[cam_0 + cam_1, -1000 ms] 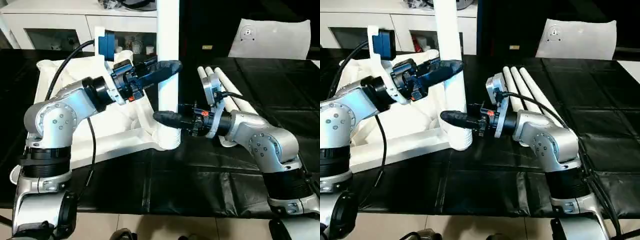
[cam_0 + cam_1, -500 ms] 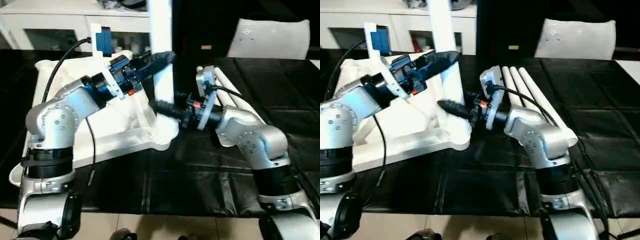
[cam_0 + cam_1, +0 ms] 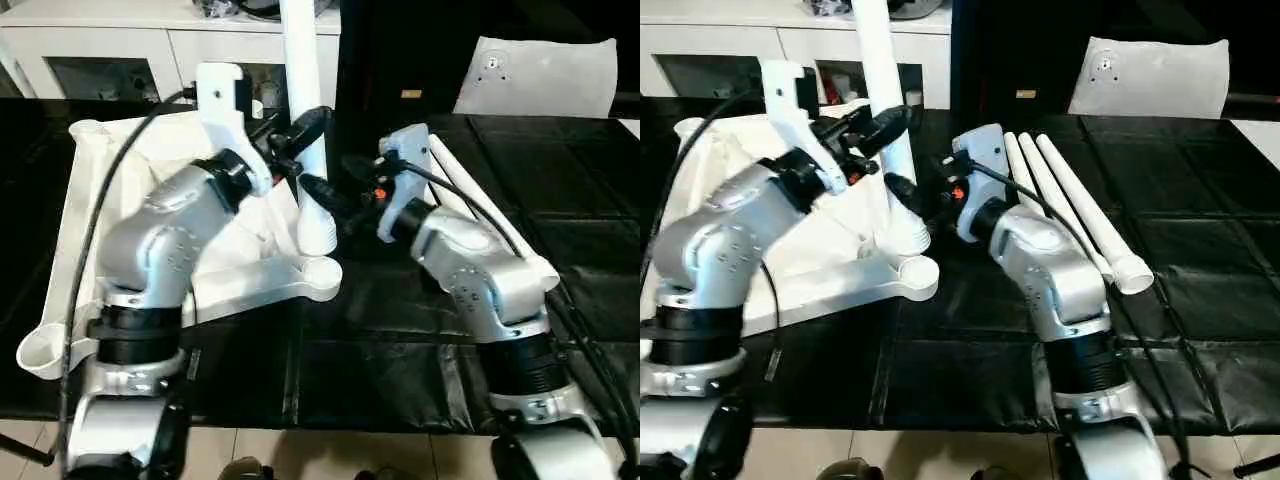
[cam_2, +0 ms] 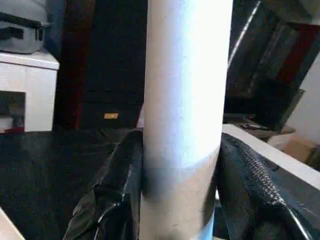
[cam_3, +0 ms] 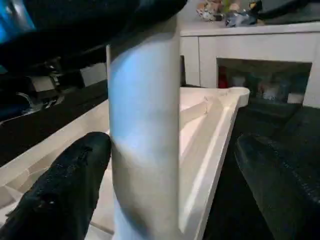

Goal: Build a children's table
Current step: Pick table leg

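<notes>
While unlabelled (plain white), leg [image 3: 305, 110] sits clamped by left end effector [image 4: 180, 200].

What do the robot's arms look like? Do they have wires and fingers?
Both arms are shiny silver with rounded, chunky joints dotted with small screws and black ribbed rings. Each ends in a gripper, left gripper and right gripper, with two black, bumpy-textured fingers. White camera brackets sit at the wrists, and black cables loop along the arms. Small red-orange spots mark the wrists.

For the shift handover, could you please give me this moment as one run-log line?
left gripper: shut on upright leg | right gripper: open around it | spare legs: three lying on black mat
</notes>
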You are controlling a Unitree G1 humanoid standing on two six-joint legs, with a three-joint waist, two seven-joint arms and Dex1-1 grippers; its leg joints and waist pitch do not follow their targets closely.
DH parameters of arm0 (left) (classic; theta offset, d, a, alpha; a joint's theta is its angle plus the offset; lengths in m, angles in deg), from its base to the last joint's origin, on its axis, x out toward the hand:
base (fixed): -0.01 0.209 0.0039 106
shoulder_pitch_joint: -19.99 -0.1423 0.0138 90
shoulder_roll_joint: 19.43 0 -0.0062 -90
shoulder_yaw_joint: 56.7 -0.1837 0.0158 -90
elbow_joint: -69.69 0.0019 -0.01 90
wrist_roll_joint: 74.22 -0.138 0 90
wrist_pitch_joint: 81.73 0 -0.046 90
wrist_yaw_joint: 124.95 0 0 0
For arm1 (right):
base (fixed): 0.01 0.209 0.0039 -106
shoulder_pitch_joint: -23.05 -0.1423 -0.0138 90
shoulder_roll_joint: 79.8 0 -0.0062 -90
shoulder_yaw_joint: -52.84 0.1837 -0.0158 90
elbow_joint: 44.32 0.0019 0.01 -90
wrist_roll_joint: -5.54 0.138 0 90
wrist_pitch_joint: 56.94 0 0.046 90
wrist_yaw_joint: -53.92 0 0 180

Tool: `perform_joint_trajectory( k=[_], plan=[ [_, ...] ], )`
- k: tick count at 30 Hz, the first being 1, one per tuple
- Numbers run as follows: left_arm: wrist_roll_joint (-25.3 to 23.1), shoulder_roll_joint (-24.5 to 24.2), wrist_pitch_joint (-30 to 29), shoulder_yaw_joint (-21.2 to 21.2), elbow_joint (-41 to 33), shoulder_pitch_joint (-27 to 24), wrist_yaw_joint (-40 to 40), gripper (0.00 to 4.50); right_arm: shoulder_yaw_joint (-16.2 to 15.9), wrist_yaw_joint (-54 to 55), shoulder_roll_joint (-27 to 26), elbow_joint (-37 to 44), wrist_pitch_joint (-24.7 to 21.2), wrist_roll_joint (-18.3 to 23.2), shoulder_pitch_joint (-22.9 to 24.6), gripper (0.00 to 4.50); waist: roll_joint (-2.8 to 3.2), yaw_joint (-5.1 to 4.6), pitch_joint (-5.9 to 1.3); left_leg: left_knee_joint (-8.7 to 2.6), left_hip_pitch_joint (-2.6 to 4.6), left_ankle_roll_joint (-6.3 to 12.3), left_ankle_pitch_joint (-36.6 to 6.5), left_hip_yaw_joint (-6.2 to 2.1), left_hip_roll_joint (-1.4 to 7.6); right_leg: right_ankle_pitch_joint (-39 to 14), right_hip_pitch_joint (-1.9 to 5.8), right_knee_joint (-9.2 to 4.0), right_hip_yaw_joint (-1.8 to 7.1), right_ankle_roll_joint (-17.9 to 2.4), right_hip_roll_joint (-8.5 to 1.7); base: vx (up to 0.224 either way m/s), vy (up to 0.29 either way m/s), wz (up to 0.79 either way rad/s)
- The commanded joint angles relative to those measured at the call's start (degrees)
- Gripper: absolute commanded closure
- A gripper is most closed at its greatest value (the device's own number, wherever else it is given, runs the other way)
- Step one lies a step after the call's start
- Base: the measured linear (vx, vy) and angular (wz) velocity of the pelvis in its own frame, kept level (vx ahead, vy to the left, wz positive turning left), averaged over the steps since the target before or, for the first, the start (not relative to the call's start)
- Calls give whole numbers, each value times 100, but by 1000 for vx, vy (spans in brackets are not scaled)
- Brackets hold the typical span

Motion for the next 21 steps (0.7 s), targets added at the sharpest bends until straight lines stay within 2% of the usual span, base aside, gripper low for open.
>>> perform_joint_trajectory(
  k=[1, 2, 3, 5, 7, 9, 10, 11, 13, 14, 15, 16, 19, 20, 21],
  plan=[
    [-86, -18, 64, -118, -190, 75, 7, 268, -19, 136, -55, -2, -89, -68, -17, 24, -68, -5, -451, -369, 17, -7, -288, -42, 243, -1004, 362, -429, 322, -665, -575, 0, 0, 0],
    [-59, -4, 37, -115, -204, 72, 11, 268, -42, 142, -78, -45, -97, -80, -25, 24, -50, -7, -447, -371, 16, -20, -292, -44, 245, -1011, 354, -424, 322, -667, -578, 0, 0, 0],
    [-62, -6, 34, -117, -205, 72, 13, 268, -46, 141, -79, -50, -100, -82, -27, 23, -65, -11, -446, -370, 16, -21, -306, -40, 242, -1020, 353, -430, 321, -660, -574, 0, 0, 0],
    [-77, 10, 6, -119, -257, 58, 18, 268, -87, 152, -107, -107, -142, -101, -50, 23, -45, -10, -445, -368, 15, -31, -301, -43, 238, -989, 354, -426, 324, -656, -575, 0, 0, 0],
    [-78, 27, -9, -111, -281, 48, 43, 268, -88, 163, -124, -117, -165, -97, -57, 23, -67, -13, -446, -370, 15, -32, -304, -41, 240, -966, 358, -427, 324, -652, -574, 0, 0, 0],
    [-63, 40, -31, -116, -339, 41, 44, 268, -98, 241, -142, -175, -166, -164, -83, 23, -58, -13, -443, -369, 12, -34, -304, -41, 239, -977, 353, -427, 325, -660, -581, 0, 0, 0],
    [-84, 10, -62, -146, -400, 43, 35, 268, -76, 290, -193, -255, -131, -193, -105, 52, -42, -6, -450, -370, 18, -53, -299, -47, 245, -965, 354, -413, 322, -673, -583, 0, 0, 0],
    [-95, -20, -67, -173, -417, 47, -1, 268, -68, 295, -214, -282, -106, -196, -116, 52, -62, -18, -443, -374, 18, -54, -323, -43, 246, -968, 347, -423, 323, -673, -578, 0, 0, 0],
    [-79, -54, -90, -192, -428, 62, -58, 268, -41, 281, -261, -314, -64, -161, -139, 72, -62, -15, -443, -374, 15, -47, -328, -43, 243, -957, 354, -419, 325, -672, -582, 0, 0, 0],
    [-63, -54, -103, -188, -435, 64, -67, 268, -28, 275, -277, -321, -50, -141, -144, 85, -41, -16, -441, -372, 18, -57, -353, -43, 242, -960, 347, -423, 327, -653, -577, 0, 0, 0],
    [-75, -61, -105, -195, -435, 92, -68, 268, -38, 239, -268, -346, -30, -136, -159, 85, -71, -13, -439, -378, 20, -56, -348, -44, 242, -983, 355, -416, 325, -648, -581, 0, 0, 0],
    [-79, -72, -99, -199, -436, 98, -81, 268, -46, 235, -268, -356, -23, -142, -163, 103, -19, 1, -441, -375, 23, -69, -351, -49, 241, -1000, 349, -417, 325, -648, -586, 0, 0, 0],
    [-100, -109, -125, -214, -435, 102, -107, 268, -41, 213, -269, -404, 0, -147, -180, 115, -59, -15, -440, -377, 23, -75, -373, -43, 240, -1009, 351, -424, 327, -636, -579, 0, 0, 0],
    [-80, -97, -139, -210, -434, 94, -121, 269, -43, 215, -261, -412, 24, -172, -177, 135, -40, -10, -439, -377, 22, -79, -370, -45, 242, -1005, 349, -423, 327, -634, -582, 0, 0, 0],
    [-80, -97, -139, -210, -434, 94, -121, 269, -43, 215, -261, -412, 24, -172, -177, 145, -47, -13, -441, -374, 23, -80, -359, -44, 243, -977, 348, -421, 328, -633, -577, 0, 0, 0]
  ],
)
